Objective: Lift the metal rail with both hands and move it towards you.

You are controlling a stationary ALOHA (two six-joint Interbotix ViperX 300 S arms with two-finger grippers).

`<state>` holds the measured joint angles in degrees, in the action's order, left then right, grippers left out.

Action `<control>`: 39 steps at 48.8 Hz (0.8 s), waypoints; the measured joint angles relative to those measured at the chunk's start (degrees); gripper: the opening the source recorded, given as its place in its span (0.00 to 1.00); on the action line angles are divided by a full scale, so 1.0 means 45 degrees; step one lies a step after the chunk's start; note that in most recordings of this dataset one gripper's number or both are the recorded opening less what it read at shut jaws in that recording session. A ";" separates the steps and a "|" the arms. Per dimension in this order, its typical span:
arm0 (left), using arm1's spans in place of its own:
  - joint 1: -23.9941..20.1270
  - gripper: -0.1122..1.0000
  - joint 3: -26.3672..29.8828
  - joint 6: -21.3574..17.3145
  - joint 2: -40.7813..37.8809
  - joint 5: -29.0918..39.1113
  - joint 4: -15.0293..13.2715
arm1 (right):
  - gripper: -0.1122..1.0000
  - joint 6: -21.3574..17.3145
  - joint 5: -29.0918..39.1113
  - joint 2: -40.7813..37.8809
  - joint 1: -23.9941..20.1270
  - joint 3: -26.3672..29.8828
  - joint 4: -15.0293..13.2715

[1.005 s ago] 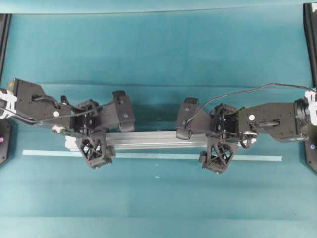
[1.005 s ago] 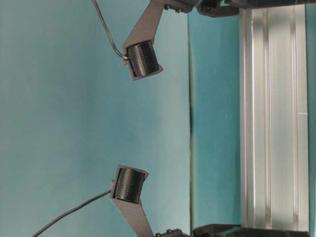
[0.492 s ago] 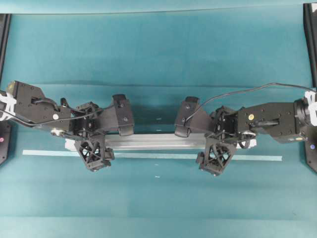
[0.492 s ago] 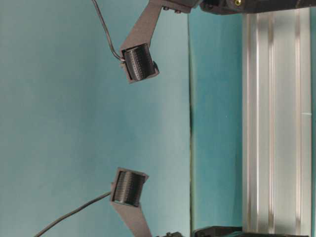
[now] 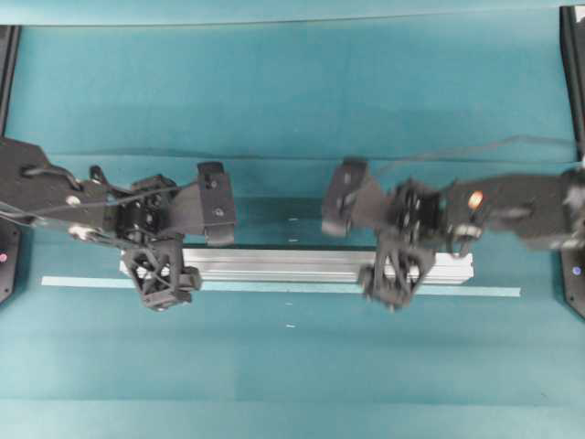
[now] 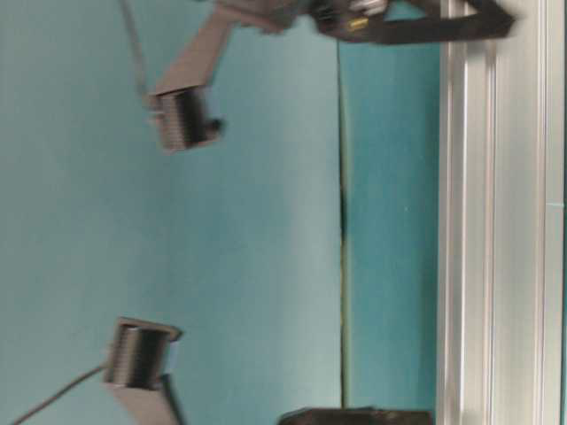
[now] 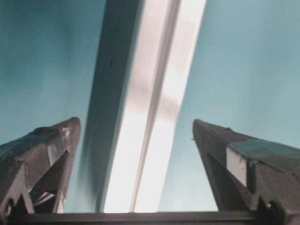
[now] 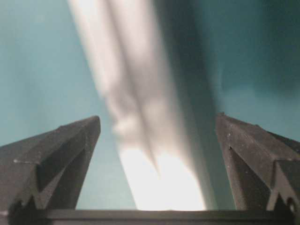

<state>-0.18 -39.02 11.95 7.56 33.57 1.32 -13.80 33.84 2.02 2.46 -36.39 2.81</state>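
On the table: a teal surface (image 5: 292,91) seen from above, with two black robot arms reaching in from the left and right edges toward the middle.
Metal rail: the metal rail (image 5: 292,264) is a long silver grooved bar lying flat across the middle of the table, running left to right; the table-level view shows its lengthwise grooves (image 6: 500,221).
Tape strip: a thin pale tape strip (image 5: 82,282) lies on the table just beside the rail's near edge, parallel to it and reaching further out at both ends.
Left gripper: the left gripper (image 7: 136,164) sits over the rail near its left end; in its wrist view the two pointed jaws are spread wide with the rail running between them and a gap on each side.
Right gripper: the right gripper (image 8: 157,161) sits over the rail near its right end; its jaws are likewise spread wide on either side of the rail, not pressing on it.
Grip: neither gripper is pinching the rail.
Contact: from above, the lattice parts of both grippers overlap the rail, but the right arm is blurred, so I cannot tell whether any part touches the metal.
Cables: a thin black cable (image 5: 475,151) trails from the right arm.
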 measured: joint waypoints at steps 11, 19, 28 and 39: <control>0.0039 0.96 0.0566 -0.0430 0.1621 0.0566 0.0000 | 0.99 0.0371 0.0586 0.1836 0.0137 0.0898 -0.0332; 0.0039 0.96 0.0625 -0.0977 0.3047 0.0391 0.0000 | 0.99 0.0605 0.0625 0.3145 0.0137 0.0937 -0.0352; 0.0059 0.95 0.0195 -0.1465 0.4531 -0.0391 0.0000 | 0.99 0.0723 0.0332 0.4492 0.0156 0.0547 -0.0371; 0.0059 0.95 -0.0703 -0.1406 0.6035 -0.2012 0.0000 | 0.99 0.0762 -0.1211 0.5957 0.0117 -0.0527 -0.0371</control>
<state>0.09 -42.19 5.63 34.72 24.52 1.32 -10.37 28.39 28.83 2.99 -38.76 1.14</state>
